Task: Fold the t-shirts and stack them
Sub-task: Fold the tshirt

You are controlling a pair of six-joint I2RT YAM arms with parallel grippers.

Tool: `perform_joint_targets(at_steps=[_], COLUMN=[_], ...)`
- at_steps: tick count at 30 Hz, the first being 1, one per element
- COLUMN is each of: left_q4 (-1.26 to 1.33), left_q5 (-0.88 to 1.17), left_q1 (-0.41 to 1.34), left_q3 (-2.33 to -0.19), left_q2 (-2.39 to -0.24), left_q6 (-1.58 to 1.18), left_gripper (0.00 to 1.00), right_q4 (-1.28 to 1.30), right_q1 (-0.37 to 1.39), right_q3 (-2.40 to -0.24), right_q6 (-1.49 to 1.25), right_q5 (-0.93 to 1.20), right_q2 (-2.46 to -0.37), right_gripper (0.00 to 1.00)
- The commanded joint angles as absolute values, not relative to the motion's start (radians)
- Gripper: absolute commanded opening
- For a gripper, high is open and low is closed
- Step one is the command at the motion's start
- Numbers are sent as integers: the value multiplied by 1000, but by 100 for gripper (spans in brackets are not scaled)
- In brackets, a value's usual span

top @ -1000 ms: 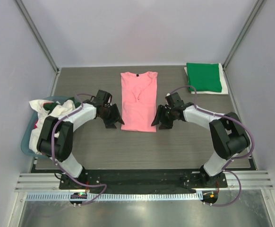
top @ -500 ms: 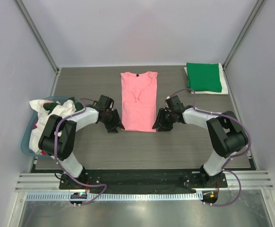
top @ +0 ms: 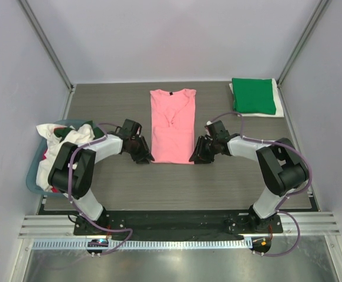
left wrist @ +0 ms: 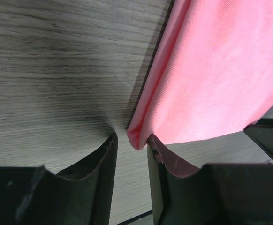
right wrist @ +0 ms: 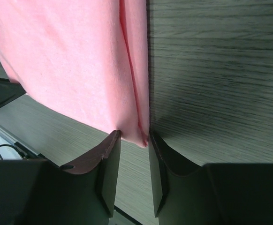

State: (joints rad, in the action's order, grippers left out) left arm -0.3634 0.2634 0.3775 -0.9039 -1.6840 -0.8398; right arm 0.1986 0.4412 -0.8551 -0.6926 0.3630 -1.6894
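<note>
The salmon-pink t-shirt (top: 172, 126) lies flat mid-table, folded lengthwise into a narrow strip, with its dark neck label at the far end. My left gripper (top: 145, 157) is open at its near left corner; in the left wrist view the corner (left wrist: 139, 136) sits between the parted fingertips of the gripper (left wrist: 132, 140). My right gripper (top: 197, 157) is open at the near right corner, and the corner (right wrist: 137, 131) lies between the tips of the gripper (right wrist: 134, 138). A folded green t-shirt (top: 253, 96) lies on a white one (top: 280, 109) at the far right.
A teal tub (top: 32, 171) at the left edge holds a heap of white and red shirts (top: 56, 141). Grey walls close in the table on three sides, with metal posts in the far corners.
Both grippers have moved inward and down to the pink shirt's near corners, so that the corners now sit between their open fingers. The shirt has not moved.
</note>
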Motion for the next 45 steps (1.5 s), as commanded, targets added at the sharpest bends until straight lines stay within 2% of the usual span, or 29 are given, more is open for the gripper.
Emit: perform_joint_targets(at_steps=[1, 7, 12, 19, 26, 32, 39, 45], left_q4=[-354, -336, -333, -333, -356, -434, -590, -754], left_q5=[167, 155, 135, 101, 69, 31, -21, -57], left_q1=[382, 391, 405, 422, 448, 527, 624, 730], left_q3=[-851, -842, -850, -850, -833, -769, -753, -775], left_q2=[-1744, -1738, -1746, -1744, -1686, -1517, -1269, -1068], left_q6=[-818, -816, -818, -821, -845, -908, -1001, -1094], left_gripper=[32, 23, 20, 0, 0, 0, 0, 0], right_q4=[202, 195, 187, 181, 196, 267, 366, 466], right_q1=[443, 443, 443, 443, 443, 443, 471, 603], right_q3=[-819, -801, -795, -790, -784, -753, -673, -635], right_q6=[-692, -692, -693, -695, -698, -695, -750, -874], right_q5=[347, 342, 339, 337, 348, 357, 382, 309], right_q2=[-1707, -1712, -1717, -1718, -1675, -1548, -1300, -1034], right_gripper=[36, 31, 24, 15, 1, 1, 1, 1])
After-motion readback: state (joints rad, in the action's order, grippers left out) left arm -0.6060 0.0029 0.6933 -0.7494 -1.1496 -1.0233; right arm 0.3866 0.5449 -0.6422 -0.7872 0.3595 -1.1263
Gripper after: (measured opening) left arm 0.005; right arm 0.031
